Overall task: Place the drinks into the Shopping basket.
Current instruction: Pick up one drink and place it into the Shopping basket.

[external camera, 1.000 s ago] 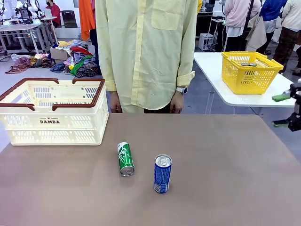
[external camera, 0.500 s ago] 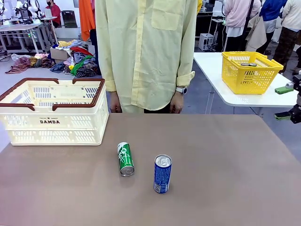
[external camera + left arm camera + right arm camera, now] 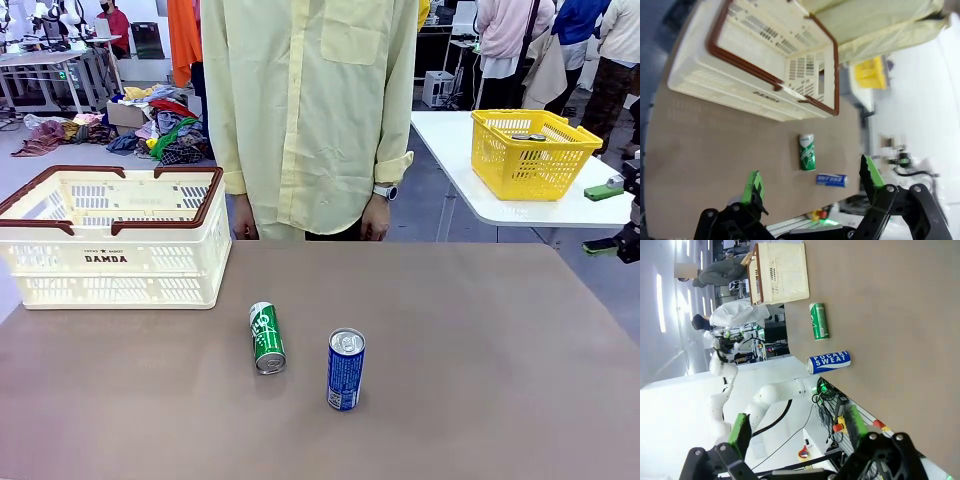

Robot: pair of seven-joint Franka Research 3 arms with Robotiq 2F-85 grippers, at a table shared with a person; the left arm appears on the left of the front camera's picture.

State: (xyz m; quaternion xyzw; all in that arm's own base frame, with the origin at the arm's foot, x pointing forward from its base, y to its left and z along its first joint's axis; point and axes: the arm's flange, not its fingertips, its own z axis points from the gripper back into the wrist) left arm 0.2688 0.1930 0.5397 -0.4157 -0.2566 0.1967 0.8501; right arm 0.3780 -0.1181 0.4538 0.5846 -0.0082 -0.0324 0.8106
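A green can (image 3: 267, 338) lies on its side in the middle of the brown table, and a blue can (image 3: 346, 369) stands upright just right of it. The cream Shopping basket (image 3: 110, 258) with a brown rim sits at the table's back left. My right gripper (image 3: 605, 218) hangs open off the table's right edge, far from both cans. The left wrist view looks down past my open left gripper (image 3: 811, 181) at the green can (image 3: 807, 151), the blue can (image 3: 832, 179) and the basket (image 3: 730, 90). The right wrist view shows my open right gripper (image 3: 798, 426), the green can (image 3: 819, 321), the blue can (image 3: 829, 361) and the basket (image 3: 782, 272).
A person in a pale yellow shirt (image 3: 310, 110) stands at the table's far edge with hands down. A yellow mesh basket (image 3: 530, 152) sits on a separate white table at the back right. Bare tabletop lies around the cans.
My right gripper has risen slightly at the right edge of the front view. The cans, the basket and the person have stayed put.
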